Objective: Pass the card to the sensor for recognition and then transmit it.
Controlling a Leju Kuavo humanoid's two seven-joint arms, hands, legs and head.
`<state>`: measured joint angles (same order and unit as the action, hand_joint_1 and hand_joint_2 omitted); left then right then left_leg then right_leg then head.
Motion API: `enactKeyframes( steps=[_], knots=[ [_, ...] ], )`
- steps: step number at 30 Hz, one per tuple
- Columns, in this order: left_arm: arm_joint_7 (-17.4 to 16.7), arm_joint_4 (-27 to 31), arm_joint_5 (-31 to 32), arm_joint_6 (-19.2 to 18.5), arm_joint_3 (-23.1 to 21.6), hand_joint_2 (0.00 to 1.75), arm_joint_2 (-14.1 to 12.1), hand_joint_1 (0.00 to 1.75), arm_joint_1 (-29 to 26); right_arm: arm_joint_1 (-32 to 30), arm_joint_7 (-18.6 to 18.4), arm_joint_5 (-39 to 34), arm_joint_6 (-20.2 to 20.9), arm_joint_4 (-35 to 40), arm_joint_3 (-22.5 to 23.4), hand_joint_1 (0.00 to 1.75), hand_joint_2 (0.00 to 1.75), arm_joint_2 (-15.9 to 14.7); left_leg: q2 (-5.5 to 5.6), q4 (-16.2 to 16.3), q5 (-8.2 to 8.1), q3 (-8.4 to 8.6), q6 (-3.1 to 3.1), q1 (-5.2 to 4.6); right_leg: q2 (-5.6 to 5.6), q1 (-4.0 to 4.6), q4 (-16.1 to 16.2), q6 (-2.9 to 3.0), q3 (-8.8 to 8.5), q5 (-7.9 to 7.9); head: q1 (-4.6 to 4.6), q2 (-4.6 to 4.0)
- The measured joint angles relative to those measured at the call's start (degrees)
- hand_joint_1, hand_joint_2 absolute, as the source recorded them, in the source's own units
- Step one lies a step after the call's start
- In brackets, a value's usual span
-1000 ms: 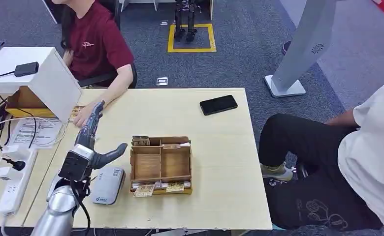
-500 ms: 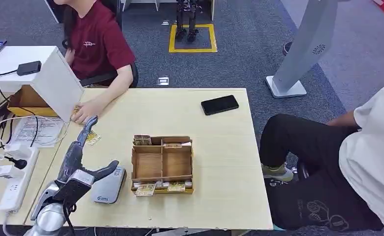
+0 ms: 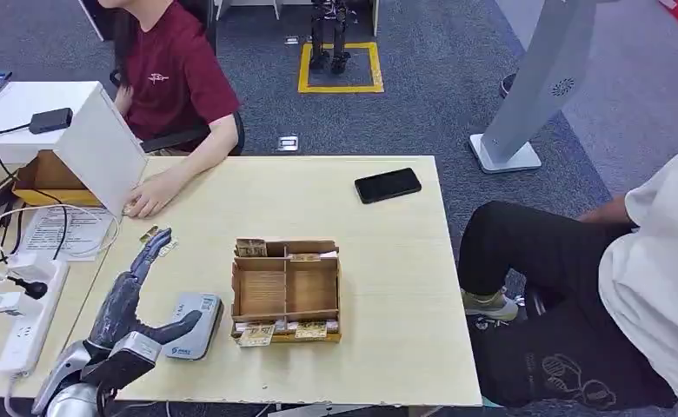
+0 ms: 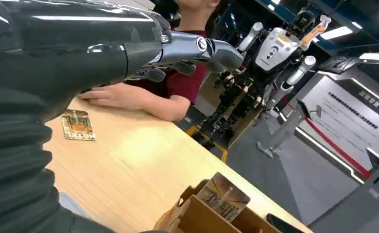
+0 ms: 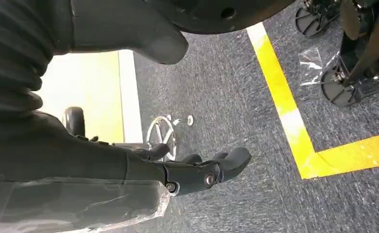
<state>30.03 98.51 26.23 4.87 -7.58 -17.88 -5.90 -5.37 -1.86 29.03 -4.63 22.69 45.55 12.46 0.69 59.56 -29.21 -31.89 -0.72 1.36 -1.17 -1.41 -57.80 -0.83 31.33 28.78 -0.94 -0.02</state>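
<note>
One flat, gold-patterned card (image 3: 158,242) lay on the pale wood-grain table (image 3: 388,261), just beyond my left hand (image 3: 136,287), whose dark fingers were spread and held nothing. I saw my right hand (image 5: 197,172) hanging over grey carpet, fingers stretched out, empty. Beside the left hand sat a rounded grey sensor (image 3: 192,326).

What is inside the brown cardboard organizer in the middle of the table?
The cardboard organizer has cards along its near edge and more along its far edge. Its two large middle compartments look empty. Its walls hide how many cards there are.

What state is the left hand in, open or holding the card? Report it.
Open. The left hand holds nothing, fingers stretched out; the card lies flat on the table, clear of the fingertips.
</note>
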Motion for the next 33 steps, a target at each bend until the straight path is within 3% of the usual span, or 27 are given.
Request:
enactKeyframes(
  steps=[3, 10, 33],
  knots=[
    [0.0, 0.2, 1.7, 0.4, 0.0, 1.75, -0.5, 0.0, -0.4, 0.2, 0.0, 0.9, 0.0, -0.3, 0.5, 0.0, 1.75, 0.0, 0.0, 0.0, 0.0, 0.0, 0.0, 0.0, 0.0, 0.0, 0.0, 0.0, -0.02, 0.0, 0.0, 0.0],
    [-2.0, 0.2, 13.1, 6.5, -0.2, 1.75, -3.3, 0.0, -2.0, 0.7, 0.7, 6.9, 0.3, -0.9, 2.7, 0.0, 1.75, 0.0, 0.0, 0.0, 0.0, 0.01, 0.0, 0.0, -0.01, 0.01, 0.0, 0.0, 0.02, 0.0, 0.02, 0.0],
    [-4.4, 0.2, 15.5, 7.3, -2.8, 1.75, -4.6, 0.0, -2.9, 1.0, 1.8, 12.3, 0.4, -1.0, 5.3, 0.0, 1.75, 0.7, -0.01, 0.0, 0.0, 0.01, 0.0, 0.0, -0.01, 0.0, 0.0, 0.0, 0.02, 0.0, 0.02, 0.0]
  ],
)
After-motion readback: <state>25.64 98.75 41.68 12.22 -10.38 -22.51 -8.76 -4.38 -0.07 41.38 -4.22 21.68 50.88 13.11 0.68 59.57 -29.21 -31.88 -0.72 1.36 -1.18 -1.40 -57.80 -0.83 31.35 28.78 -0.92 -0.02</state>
